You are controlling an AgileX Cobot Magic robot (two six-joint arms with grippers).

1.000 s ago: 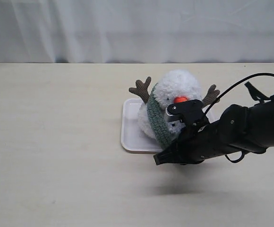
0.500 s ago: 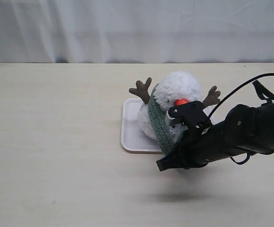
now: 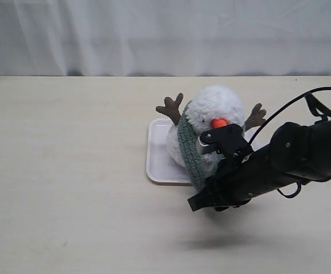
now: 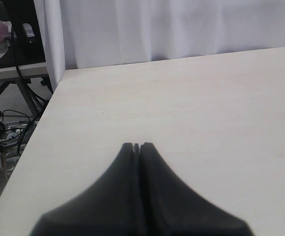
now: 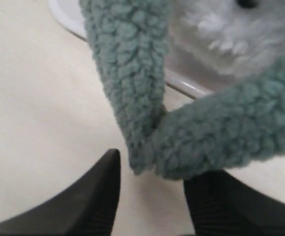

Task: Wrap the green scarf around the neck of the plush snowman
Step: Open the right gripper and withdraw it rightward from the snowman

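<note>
The plush snowman [image 3: 214,108] stands on a white tray [image 3: 157,165], its white body [image 5: 231,34] filling the far part of the right wrist view. The green scarf [image 3: 187,149] runs round its neck and down its front. Two stretches of the scarf [image 5: 128,88] cross and hang right at my right gripper [image 5: 155,191], which is open; one fuzzy end rests against one finger [image 5: 221,201]. In the exterior view that gripper [image 3: 198,198] is low in front of the snowman. My left gripper [image 4: 136,146] is shut on nothing, over bare table, out of the exterior view.
The tray's rim [image 5: 186,87] lies just beyond the hanging scarf ends. A white curtain [image 3: 165,34] closes the back of the table. In the left wrist view the table's edge [image 4: 49,113] drops to a floor with cables and a stand.
My right gripper's jaws have come apart, releasing the scarf end. The arm has shifted slightly left and toward the table's front, and the scarf hangs a little lower.
</note>
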